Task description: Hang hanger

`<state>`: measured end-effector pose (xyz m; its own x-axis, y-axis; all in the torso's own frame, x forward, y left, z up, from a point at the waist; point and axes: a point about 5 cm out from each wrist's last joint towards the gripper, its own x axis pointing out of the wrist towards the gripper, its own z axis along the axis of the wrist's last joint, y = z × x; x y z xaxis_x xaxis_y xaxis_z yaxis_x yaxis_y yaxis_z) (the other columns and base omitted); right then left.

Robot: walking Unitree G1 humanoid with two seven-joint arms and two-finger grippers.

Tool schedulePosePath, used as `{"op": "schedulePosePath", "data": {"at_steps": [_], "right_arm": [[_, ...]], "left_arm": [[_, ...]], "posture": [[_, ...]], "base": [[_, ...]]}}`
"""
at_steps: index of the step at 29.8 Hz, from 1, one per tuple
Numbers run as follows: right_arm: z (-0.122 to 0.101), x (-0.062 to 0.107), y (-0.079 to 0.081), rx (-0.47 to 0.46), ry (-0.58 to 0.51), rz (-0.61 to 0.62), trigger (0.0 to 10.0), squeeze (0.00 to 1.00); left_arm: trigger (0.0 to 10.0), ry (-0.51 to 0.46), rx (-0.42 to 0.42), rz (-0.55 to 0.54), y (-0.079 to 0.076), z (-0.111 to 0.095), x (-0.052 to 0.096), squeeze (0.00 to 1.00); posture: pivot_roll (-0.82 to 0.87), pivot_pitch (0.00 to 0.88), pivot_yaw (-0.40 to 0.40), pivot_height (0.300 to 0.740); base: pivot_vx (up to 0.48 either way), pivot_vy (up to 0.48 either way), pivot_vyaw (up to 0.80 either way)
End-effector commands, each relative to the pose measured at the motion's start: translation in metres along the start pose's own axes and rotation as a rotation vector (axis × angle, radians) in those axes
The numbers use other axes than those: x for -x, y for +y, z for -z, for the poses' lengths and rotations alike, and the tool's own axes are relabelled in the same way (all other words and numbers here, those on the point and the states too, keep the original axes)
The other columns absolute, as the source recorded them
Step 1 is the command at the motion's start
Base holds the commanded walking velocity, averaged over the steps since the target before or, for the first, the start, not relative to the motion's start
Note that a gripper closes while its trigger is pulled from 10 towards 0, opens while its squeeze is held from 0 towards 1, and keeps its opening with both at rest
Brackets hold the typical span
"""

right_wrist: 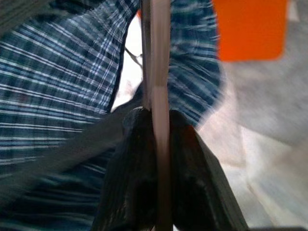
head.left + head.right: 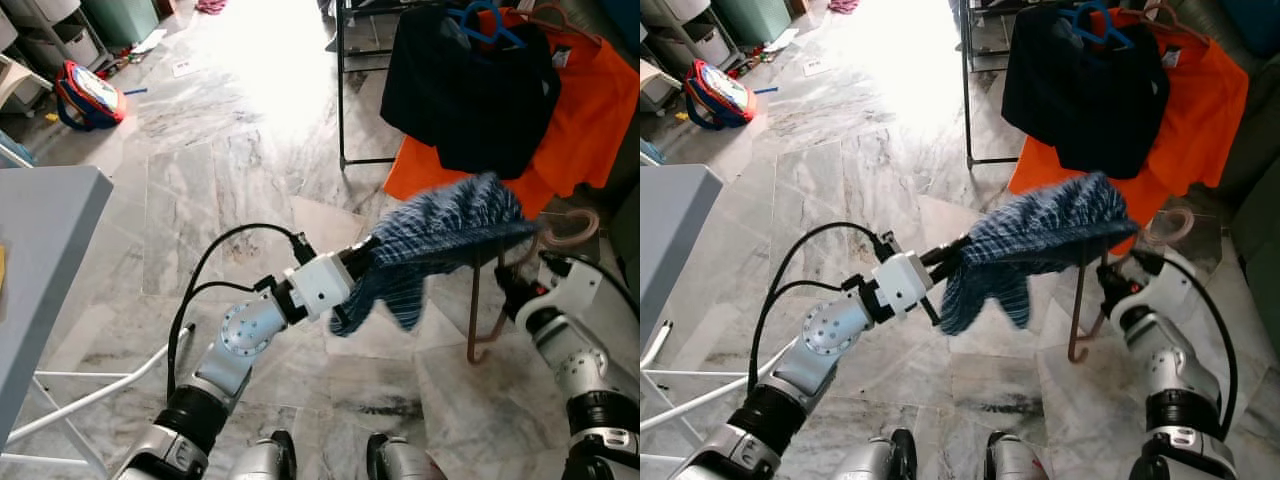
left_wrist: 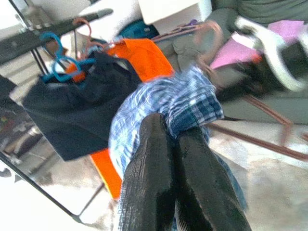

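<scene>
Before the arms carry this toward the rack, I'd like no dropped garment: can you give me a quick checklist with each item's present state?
1. Left gripper pinching the plaid garment: ok, fingers shut on cloth.
2. Right gripper clamped on the hanger: ok, bar between its fingers.
3. Garment seated on both hanger shoulders: cannot tell, cloth is bunched.
4. Hanger hook free of cloth: ok.
5. Free spot on the rack rail: cannot tell; black shirt and orange shirt hang there.

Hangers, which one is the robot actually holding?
The brown hanger carrying the blue plaid garment, clamped in the right tool; the blue hanger hangs on the rack.
</scene>
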<state>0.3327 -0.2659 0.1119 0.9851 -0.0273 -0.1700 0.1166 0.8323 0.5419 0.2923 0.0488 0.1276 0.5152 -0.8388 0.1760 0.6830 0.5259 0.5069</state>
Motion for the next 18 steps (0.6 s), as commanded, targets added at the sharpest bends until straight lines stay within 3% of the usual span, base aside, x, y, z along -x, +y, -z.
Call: {"op": "schedulePosePath", "data": {"at_steps": [1, 3, 11, 17, 18], "right_arm": [[-0.037, -0.003, 0.019, -0.028, -0.177, -0.026, 10.0, 0.0], [-0.04, -0.003, 0.021, -0.039, -0.195, -0.029, 10.0, 0.0], [-0.082, -0.002, 0.06, -0.123, -0.37, -0.104, 10.0, 0.0], [-0.081, -0.008, 0.089, -0.16, -0.349, -0.172, 10.0, 0.0], [-0.076, -0.01, 0.101, -0.164, -0.317, -0.208, 10.0, 0.0]], "left_arm": [[10.0, 0.035, 0.053, 0.012, -0.009, 0.009, 0.006, 0.0], [10.0, 0.044, 0.065, 0.011, -0.01, 0.011, 0.006, 0.0], [10.0, 0.155, 0.133, 0.074, -0.029, 0.034, 0.011, 0.0], [10.0, 0.168, 0.139, 0.109, -0.039, 0.036, 0.0, 0.0], [10.0, 0.174, 0.121, 0.118, -0.043, 0.036, -0.005, 0.0]], "posture": [[-0.13, 0.22, 0.087, 0.74], [-0.13, 0.22, 0.087, 0.74], [-0.15, 0.219, 0.069, 0.74], [-0.15, 0.22, 0.058, 0.74], [-0.16, 0.222, 0.057, 0.74]], "base": [[0.0, 0.0, 0.0], [0.0, 0.0, 0.0], [0.0, 0.0, 0.0], [0.0, 0.0, 0.0], [0.0, 0.0, 0.0]]}}
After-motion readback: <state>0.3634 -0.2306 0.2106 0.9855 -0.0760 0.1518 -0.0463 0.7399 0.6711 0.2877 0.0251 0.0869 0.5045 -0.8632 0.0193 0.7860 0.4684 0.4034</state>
